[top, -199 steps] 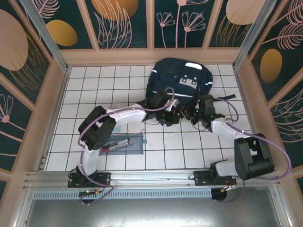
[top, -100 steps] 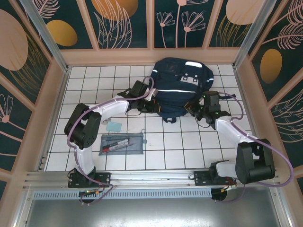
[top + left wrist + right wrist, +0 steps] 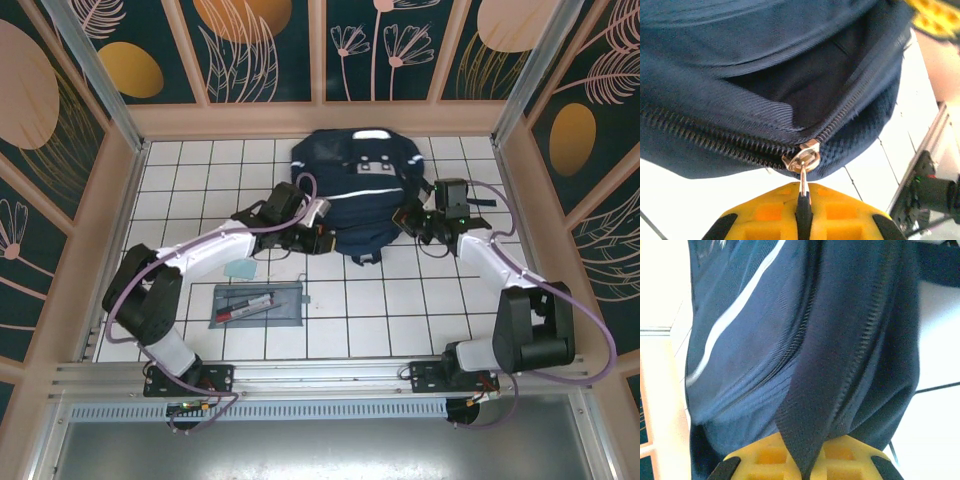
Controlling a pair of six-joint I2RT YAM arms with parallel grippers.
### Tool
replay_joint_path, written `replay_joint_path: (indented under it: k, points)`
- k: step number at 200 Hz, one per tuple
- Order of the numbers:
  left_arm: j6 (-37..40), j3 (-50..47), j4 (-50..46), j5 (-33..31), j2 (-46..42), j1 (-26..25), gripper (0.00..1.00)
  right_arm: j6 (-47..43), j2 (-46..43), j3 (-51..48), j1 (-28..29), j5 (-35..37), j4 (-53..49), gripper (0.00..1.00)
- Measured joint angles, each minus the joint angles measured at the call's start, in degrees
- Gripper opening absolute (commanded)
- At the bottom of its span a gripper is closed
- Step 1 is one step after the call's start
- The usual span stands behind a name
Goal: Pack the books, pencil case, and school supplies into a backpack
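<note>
left fingers point(image 3: 816, 221) pinch the backpack point(image 3: 740, 50) zipper pull point(image 3: 802, 161), right fingers point(image 3: 832, 454) clamp the fabric edge beside its zipper point(image 3: 810, 405).

Backpack point(image 3: 360, 190) navy, white stripe. Copper-coloured zipper pull point(image 3: 802, 160) just above yellow left fingers point(image 3: 765, 220); navy fabric edge point(image 3: 805, 430) between yellow right fingers point(image 3: 855, 460). Table point(image 3: 400, 320) white tile, dark grid. Pencil case point(image 3: 258, 303) grey.

White square tiles with dark grout cover the table top point(image 3: 370, 325), bright under even light. At 9, 12 and 3 o'clock stand wall panels point(image 3: 270, 50) of deep teal, painted with pale pink leaves, flowers and ochre ovals and set in a light wooden frame point(image 3: 320, 118). Slanting aluminium posts point(image 3: 92, 65) rise at 11 and 1 o'clock. At 6 o'clock a metal rail point(image 3: 320, 375) runs along the edge, with a dull grey metal sheet point(image 3: 320, 450) just outside it.
</note>
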Motion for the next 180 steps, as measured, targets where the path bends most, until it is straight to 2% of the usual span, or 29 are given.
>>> replay_joint_path:
  k: [28, 41, 53, 65, 72, 100, 122, 153, 180]
  points:
    - [-3.9, -0.7, 2.7, 0.8, 0.3, -3.8, 0.00, -2.6, 6.4, 5.6, -0.3, -0.2, 0.0, 0.00]
    - [-5.0, 1.4, 3.2, 0.8, 2.8, -4.4, 0.00, -3.8, 10.8, 8.7, -0.3, -0.5, 0.0, 0.16]
    - [-5.5, 4.7, 3.3, 0.5, 6.6, -4.5, 0.00, -4.9, 15.4, 12.2, -0.6, 0.6, 0.3, 0.40]
    - [-5.7, 9.3, 2.8, -0.1, 11.2, -4.5, 0.00, -4.9, 18.4, 14.6, -1.6, 2.2, 2.2, 0.59]
    - [-5.9, 12.0, 2.5, -0.7, 13.6, -4.5, 0.00, -5.0, 18.9, 15.1, -2.3, 2.9, 3.0, 0.68]
    - [-6.7, 21.7, 2.3, -2.4, 21.3, -4.6, 0.00, -5.0, 16.8, 15.3, -3.4, 3.7, 3.1, 0.70]
    - [-7.6, 26.9, 2.5, -2.5, 24.8, -4.7, 0.00, -4.0, 10.9, 11.6, -3.1, 3.0, 3.8, 0.70]
    - [-8.8, 28.2, 2.6, -1.4, 25.7, -4.7, 0.00, 1.3, 1.1, 0.3, -2.1, 0.3, 7.9, 0.70]
    - [-10.2, 27.7, 3.7, 0.0, 25.7, -4.7, 0.00, 5.4, 2.6, -3.6, 0.4, -0.4, 11.7, 0.70]
